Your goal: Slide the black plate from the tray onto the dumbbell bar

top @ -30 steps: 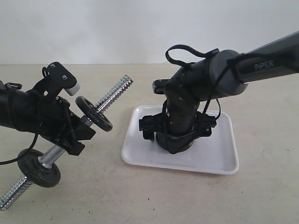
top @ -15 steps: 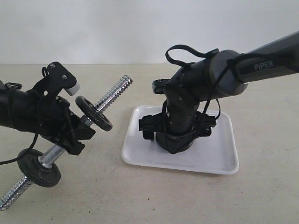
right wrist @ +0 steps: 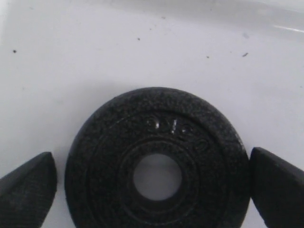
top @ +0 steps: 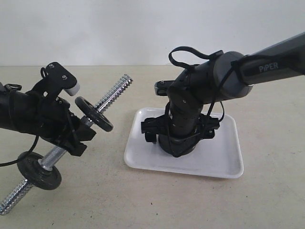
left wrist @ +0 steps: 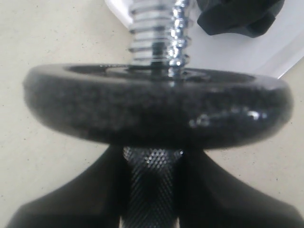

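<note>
The black plate [right wrist: 109, 161] lies flat on the white tray [right wrist: 57, 61], its centre hole facing up. My right gripper [right wrist: 154, 176] is open and straddles it, with one finger [right wrist: 28, 190] a little off its rim and the other [right wrist: 278, 185] at the opposite rim. In the exterior view the right gripper [top: 177, 145] reaches down into the tray [top: 224, 164] and partly hides the plate. My left gripper [top: 71, 136] is shut on the dumbbell bar [top: 112, 98] and holds it tilted, its free threaded end pointing towards the tray. The left gripper [left wrist: 152, 190] clamps the bar's knurled middle.
Two other black discs sit on the bar: one [top: 94, 113] just ahead of the left gripper, also filling the left wrist view [left wrist: 156, 109], and one [top: 39, 170] near the lower end by the table. A pale wall stands behind the beige table [top: 143, 200].
The left arm has shifted the bar slightly, its upper threaded tip moving a little left and up. The right gripper has stayed over the plate in the tray.
</note>
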{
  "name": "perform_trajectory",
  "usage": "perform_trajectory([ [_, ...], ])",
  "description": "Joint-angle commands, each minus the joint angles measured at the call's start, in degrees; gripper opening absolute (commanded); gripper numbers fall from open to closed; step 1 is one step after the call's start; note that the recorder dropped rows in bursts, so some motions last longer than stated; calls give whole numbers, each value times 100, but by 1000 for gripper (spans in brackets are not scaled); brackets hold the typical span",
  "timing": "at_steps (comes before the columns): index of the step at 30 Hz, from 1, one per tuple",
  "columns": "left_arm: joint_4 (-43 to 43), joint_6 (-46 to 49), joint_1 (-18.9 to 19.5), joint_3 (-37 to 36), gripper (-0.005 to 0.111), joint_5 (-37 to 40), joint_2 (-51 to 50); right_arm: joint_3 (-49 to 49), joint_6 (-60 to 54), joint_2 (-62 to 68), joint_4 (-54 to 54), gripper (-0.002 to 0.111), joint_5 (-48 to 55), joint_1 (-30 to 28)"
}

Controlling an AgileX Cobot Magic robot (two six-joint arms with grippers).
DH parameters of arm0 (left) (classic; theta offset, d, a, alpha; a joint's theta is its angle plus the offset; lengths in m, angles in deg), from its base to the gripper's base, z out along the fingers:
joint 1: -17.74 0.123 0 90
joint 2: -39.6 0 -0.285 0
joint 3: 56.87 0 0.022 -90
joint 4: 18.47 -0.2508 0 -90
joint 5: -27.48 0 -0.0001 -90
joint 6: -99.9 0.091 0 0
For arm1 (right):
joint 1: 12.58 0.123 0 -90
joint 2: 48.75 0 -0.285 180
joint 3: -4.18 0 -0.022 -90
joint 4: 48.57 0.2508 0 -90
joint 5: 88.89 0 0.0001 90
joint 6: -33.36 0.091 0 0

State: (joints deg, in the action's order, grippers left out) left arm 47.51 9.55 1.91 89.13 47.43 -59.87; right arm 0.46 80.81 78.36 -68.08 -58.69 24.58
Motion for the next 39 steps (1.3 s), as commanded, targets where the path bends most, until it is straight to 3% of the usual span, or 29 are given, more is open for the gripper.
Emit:
perform_trajectory([
  [1, 379, 12, -13, 144, 4, -105, 271, -80, 12, 129, 121, 105, -333, 8],
  [15, 401, 12, -13, 144, 4, -31, 271, -80, 23, 129, 121, 105, -621, 8],
  [26, 401, 12, -13, 144, 4, -31, 271, -80, 12, 129, 109, 105, 344, 8],
  [36, 401, 12, -13, 144, 4, -31, 271, -80, 12, 129, 95, 105, 393, 8],
  [38, 401, 12, -13, 144, 4, -31, 271, -80, 12, 129, 95, 99, 391, 8],
  [39, 401, 12, -13, 144, 4, -31, 271, -80, 12, 129, 95, 87, 391, 8],
])
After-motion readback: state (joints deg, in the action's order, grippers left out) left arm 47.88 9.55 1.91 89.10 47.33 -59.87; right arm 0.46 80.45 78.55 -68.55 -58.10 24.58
